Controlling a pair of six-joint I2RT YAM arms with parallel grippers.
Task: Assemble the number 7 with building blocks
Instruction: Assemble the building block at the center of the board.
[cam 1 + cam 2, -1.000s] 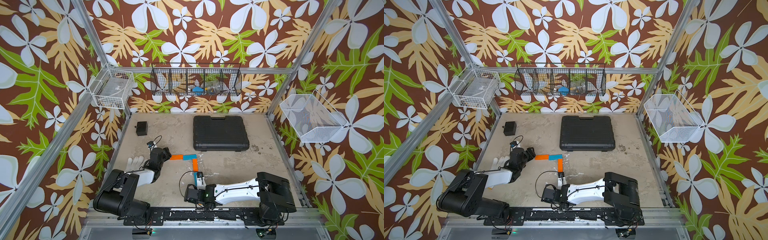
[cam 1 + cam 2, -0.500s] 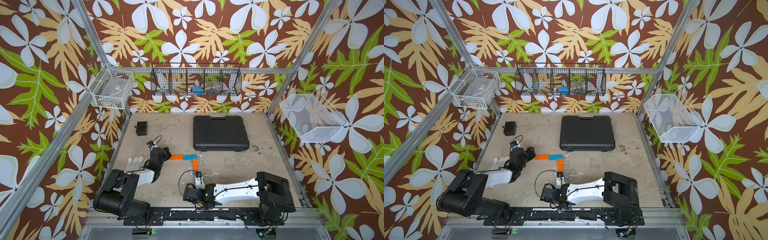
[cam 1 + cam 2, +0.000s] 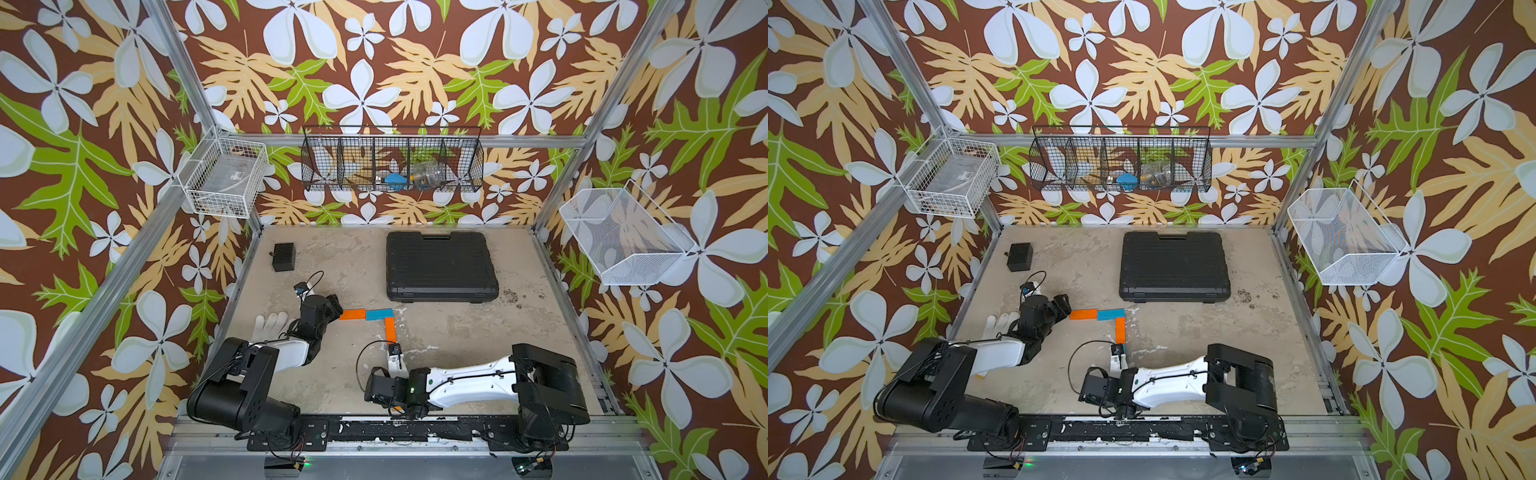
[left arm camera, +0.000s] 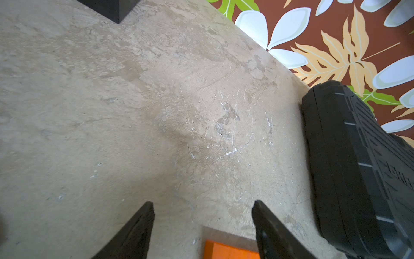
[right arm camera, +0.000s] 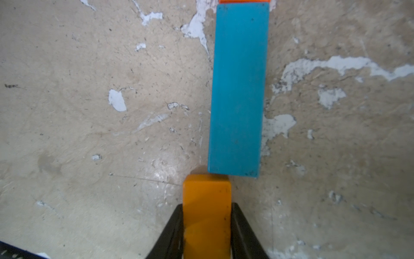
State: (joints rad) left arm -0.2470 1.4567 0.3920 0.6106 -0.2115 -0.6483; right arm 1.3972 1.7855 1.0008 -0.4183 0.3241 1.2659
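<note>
Three building blocks lie flat mid-table: an orange block (image 3: 352,314) and a blue block (image 3: 380,314) end to end, with an orange block (image 3: 390,329) running toward the front from the blue one's right end. In the right wrist view a second blue block (image 5: 238,89) continues that line. My right gripper (image 5: 207,207) is shut on another orange block (image 5: 207,197), whose end meets this blue block's near end, offset sideways. My left gripper (image 4: 202,206) is open beside the left end of the orange block (image 4: 230,250) of the top bar.
A black case (image 3: 440,266) lies at the back right of the table and a small black box (image 3: 284,256) at the back left. A white glove (image 3: 270,326) lies beside the left arm. Wire baskets (image 3: 392,164) hang on the walls.
The right wrist has shifted very slightly. The laid blocks and the left arm have not moved.
</note>
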